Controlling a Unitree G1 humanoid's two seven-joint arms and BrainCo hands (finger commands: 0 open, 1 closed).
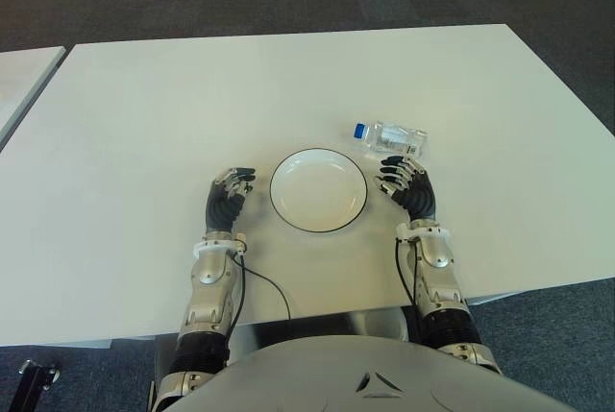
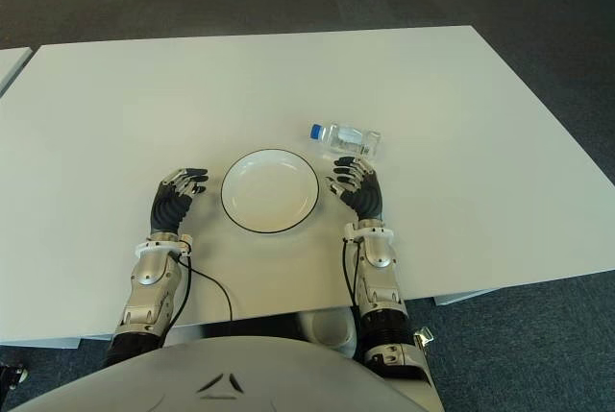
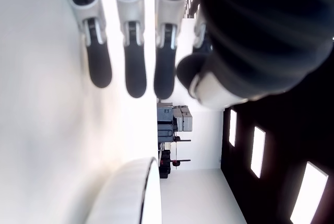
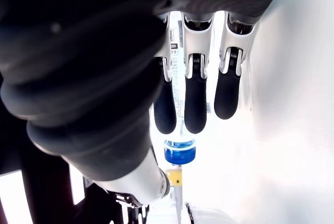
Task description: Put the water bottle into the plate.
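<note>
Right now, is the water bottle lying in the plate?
No, the water bottle lies on the table beside the plate, just beyond the right hand.

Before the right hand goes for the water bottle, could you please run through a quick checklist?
1. Water bottle lying on the table, beyond the plate, on the right: ok.
2. Plate holds nothing: ok.
3. Right hand just short of the bottle, fingers open, holding nothing: ok.
4. Left hand idle left of the plate, open: ok.
5. Bottle cap on: ok.
6. Fingers touching the bottle: cannot tell.
</note>
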